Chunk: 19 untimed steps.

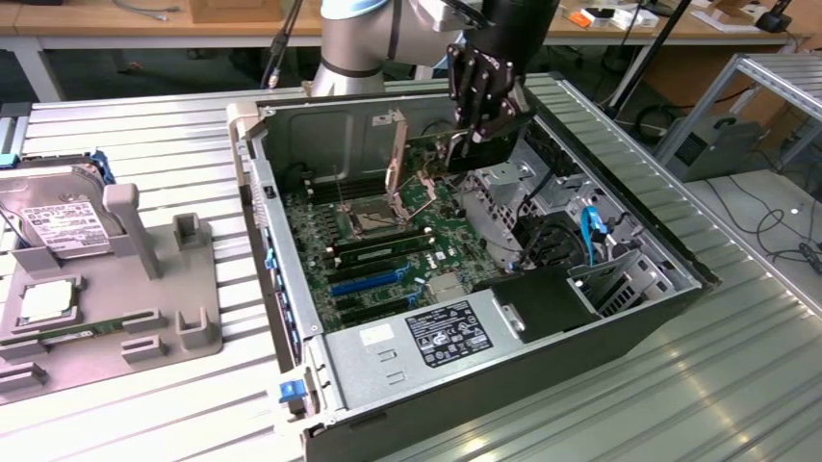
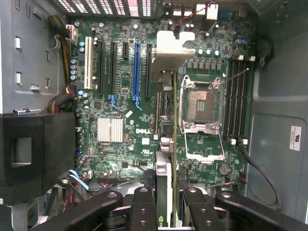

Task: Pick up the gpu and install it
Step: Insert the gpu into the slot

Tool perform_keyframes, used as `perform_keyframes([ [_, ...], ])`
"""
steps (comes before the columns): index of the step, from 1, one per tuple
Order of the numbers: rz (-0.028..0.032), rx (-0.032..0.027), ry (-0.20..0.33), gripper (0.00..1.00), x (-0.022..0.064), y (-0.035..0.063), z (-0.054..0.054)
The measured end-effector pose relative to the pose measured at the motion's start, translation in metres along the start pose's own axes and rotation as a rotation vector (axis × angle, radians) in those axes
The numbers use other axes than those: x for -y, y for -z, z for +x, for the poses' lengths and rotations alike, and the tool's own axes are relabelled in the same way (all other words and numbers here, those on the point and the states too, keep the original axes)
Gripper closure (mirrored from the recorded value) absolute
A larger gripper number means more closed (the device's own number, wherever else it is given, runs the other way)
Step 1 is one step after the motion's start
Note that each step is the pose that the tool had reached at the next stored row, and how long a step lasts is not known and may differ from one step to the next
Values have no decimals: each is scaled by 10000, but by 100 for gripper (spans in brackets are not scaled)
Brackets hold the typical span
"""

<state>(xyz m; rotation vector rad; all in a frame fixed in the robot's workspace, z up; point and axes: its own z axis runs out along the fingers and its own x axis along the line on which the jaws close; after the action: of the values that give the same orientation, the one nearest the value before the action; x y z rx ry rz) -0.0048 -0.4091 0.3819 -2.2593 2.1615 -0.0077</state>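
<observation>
Gripper (image 2: 166,195) part-closed, pinching the gpu (image 2: 163,127) between its fingers. Card's edge-on, faces hidden, near end cut off behind the fingers; pale bracket at the far end. It hangs under the hand, above the motherboard (image 2: 120,159) in the open case (image 1: 327,130)

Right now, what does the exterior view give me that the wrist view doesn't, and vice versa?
Exterior view: the hard drive standing in a grey fixture at the exterior view's left, and the case's power supply.
Wrist view: the DELL lettering on the motherboard and a white expansion slot.
Both: the gpu clamped in the jaws above the open case, over the motherboard with its CPU socket.
</observation>
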Motion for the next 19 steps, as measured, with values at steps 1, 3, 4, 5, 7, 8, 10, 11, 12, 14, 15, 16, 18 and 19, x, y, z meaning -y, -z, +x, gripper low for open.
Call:
perform_keyframes([
  [1,0,2,0,73,0,-4,0],
  [3,0,5,0,73,0,-8,1],
  [4,1,7,0,73,0,-12,1],
  [5,0,10,0,73,0,-15,2],
  [7,1,15,0,73,0,-22,3],
  [8,1,18,0,73,-1,-26,3],
  [10,1,27,0,73,-1,-36,6],
  [11,1,29,-1,73,-1,-40,7],
  [12,2,34,0,73,-1,-46,8],
  [14,2,40,-1,73,-1,-52,11],
  [15,2,44,0,73,-1,-56,13],
  [16,2,46,0,73,-1,-59,14],
  [18,3,52,-1,73,-2,-66,17],
  [19,3,54,-1,73,-2,-68,18],
])
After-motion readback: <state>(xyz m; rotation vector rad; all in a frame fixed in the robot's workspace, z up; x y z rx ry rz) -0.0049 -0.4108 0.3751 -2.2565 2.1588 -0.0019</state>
